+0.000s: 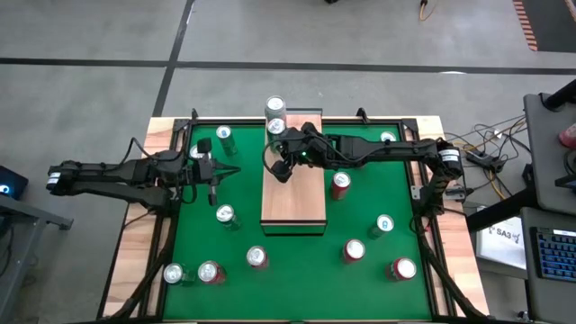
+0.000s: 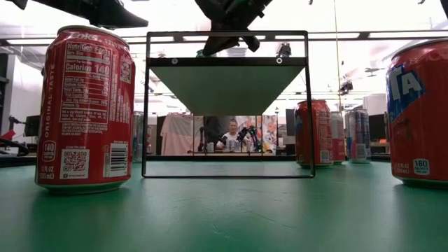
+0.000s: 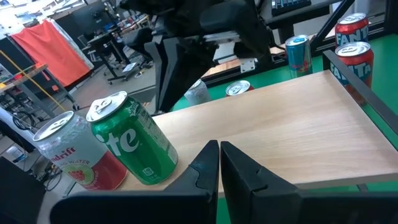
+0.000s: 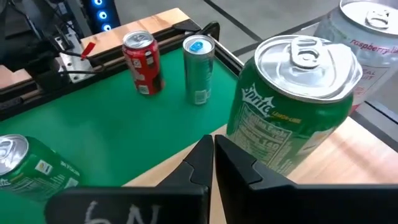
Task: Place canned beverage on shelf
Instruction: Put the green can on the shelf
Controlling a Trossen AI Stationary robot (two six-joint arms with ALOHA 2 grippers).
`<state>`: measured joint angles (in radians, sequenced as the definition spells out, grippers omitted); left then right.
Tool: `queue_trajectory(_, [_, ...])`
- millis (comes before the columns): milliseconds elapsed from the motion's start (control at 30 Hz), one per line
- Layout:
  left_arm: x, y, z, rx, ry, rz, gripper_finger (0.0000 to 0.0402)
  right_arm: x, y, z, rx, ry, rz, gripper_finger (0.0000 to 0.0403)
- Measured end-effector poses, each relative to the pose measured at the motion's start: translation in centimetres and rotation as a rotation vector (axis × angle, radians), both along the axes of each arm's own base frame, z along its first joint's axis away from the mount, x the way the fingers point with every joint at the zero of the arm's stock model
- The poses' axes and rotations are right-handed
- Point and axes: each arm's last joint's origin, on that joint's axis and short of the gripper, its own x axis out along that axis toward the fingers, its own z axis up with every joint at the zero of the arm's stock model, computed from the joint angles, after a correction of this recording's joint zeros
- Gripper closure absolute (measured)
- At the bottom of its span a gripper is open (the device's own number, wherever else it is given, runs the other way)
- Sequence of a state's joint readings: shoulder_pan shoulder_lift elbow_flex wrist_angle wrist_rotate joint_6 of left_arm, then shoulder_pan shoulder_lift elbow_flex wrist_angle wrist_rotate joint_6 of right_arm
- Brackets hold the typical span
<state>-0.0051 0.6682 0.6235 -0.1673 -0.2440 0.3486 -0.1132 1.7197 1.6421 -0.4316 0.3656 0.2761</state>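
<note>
Your right gripper (image 1: 281,170) is over the far end of the shelf (image 1: 293,202), fingers closed together and holding nothing. Just beyond it, a green can (image 4: 289,106) and a pale sparkling-water can (image 4: 367,37) stand upright side by side at the shelf's far edge; both look already placed. The rest of the board is bare down to its near edge.

Your left gripper (image 1: 212,176) waits over the green bench (image 1: 378,193) left of the shelf, also closed and empty, with a green can (image 1: 224,138) near it toward the far-left corner.

Judgement: a placement appears finished and the next fetch has not begun. Loose cans stand around the shelf, the nearest a red one (image 1: 339,184) just off its right edge. The next move calls for lifting clear of the placed pair without nudging them, opening the fingers, then descending squarely on an upright can.
</note>
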Motion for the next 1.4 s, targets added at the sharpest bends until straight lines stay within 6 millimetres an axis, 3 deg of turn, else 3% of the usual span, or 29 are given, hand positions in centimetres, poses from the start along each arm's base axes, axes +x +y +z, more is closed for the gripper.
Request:
queue_trajectory(500, [0.0,0.0,0.0,-0.016,-0.013,0.003,0.0402,0.7,-2.2,-1.4,-0.017,0.020,-0.036,0.0394])
queue_trajectory(900, [0.0,0.0,-0.2,-0.024,0.000,0.005,0.0402,0.1,-1.4,-0.3,-0.007,0.002,-0.019,0.0394])
queue_trajectory(1400, [0.0,0.0,-0.3,-0.049,0.008,0.011,0.0402,-0.4,-1.6,-1.2,0.026,0.089,-0.051,0.0394])
